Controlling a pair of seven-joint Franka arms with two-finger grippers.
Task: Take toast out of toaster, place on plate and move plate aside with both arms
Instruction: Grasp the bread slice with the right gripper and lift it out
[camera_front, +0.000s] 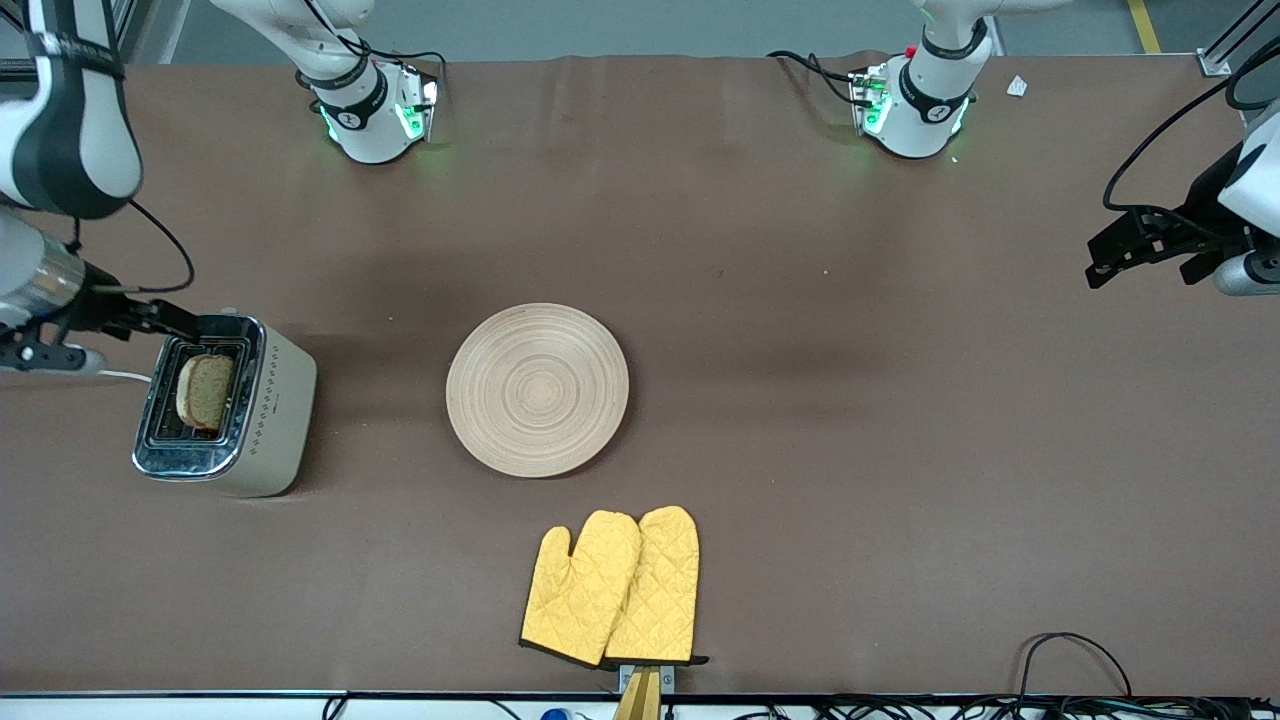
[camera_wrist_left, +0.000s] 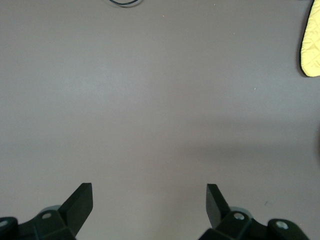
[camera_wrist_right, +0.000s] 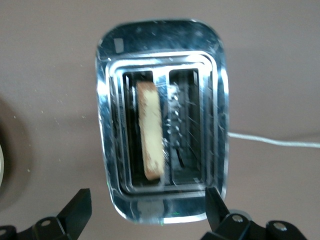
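Note:
The toast (camera_front: 205, 390) is a brown slice standing in one slot of a silver toaster (camera_front: 275, 410) at the right arm's end of the table. The round light wooden plate (camera_front: 537, 390) lies bare in the middle of the table. My right gripper (camera_front: 150, 320) is open and empty over the toaster's end that is farther from the front camera. In the right wrist view the toast (camera_wrist_right: 151, 130) and toaster (camera_wrist_right: 215, 100) show just ahead of its open gripper (camera_wrist_right: 148, 202). My left gripper (camera_front: 1140, 262) waits open over bare table at the left arm's end, and its wrist view shows the open gripper (camera_wrist_left: 150, 197) empty.
Two yellow quilted oven mitts (camera_front: 615, 590) lie nearer to the front camera than the plate, by the table's edge; one edge shows in the left wrist view (camera_wrist_left: 312, 45). The toaster's white cable (camera_wrist_right: 275, 141) runs off toward the table's end. Loose cables (camera_front: 1070, 660) lie at the front edge.

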